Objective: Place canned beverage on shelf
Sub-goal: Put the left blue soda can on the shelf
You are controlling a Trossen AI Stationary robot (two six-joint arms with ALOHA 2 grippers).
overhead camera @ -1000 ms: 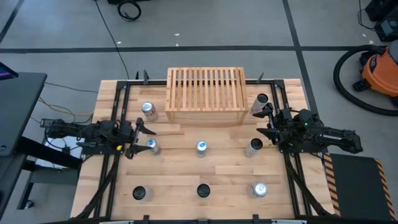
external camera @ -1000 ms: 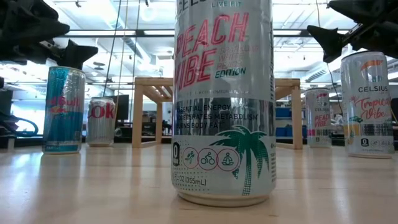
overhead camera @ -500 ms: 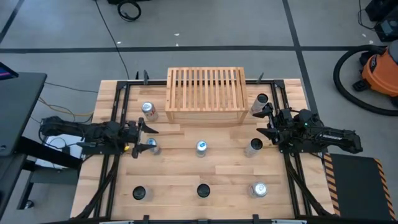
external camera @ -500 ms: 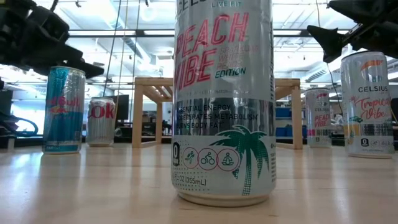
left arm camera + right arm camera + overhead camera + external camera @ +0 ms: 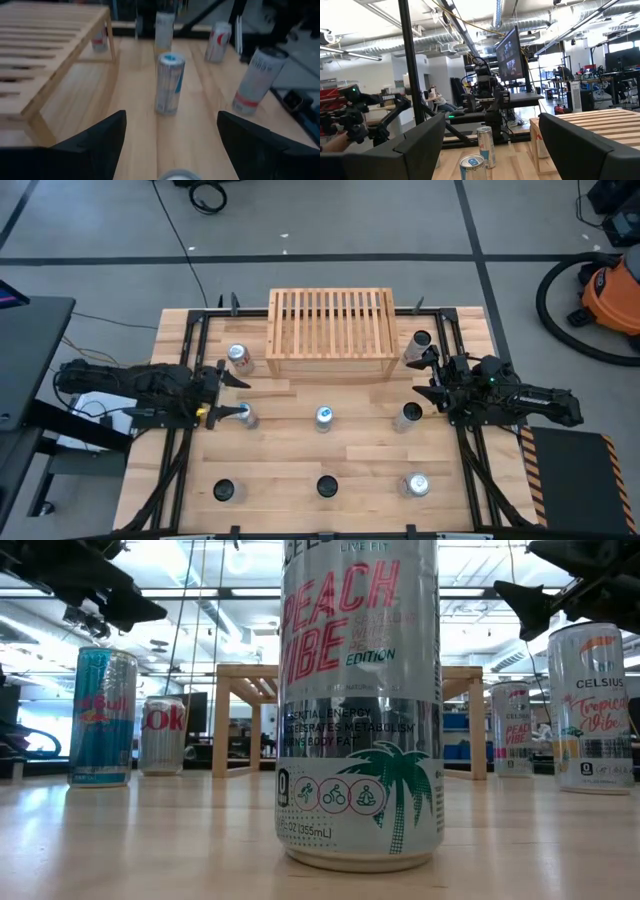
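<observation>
- Orange shop vacuum with black hose on the grey floor, beside the plank desk.
- Coiled black cable farther off.
- Dark monitor behind.

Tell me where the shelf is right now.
In the high view the shelf sits at the table's far edge, centered, with one can off its left corner and another off its right.

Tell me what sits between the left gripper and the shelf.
In the high view, only bare tabletop separates the left gripper from the shelf; a can stands just off that line, beside the shelf.
</observation>
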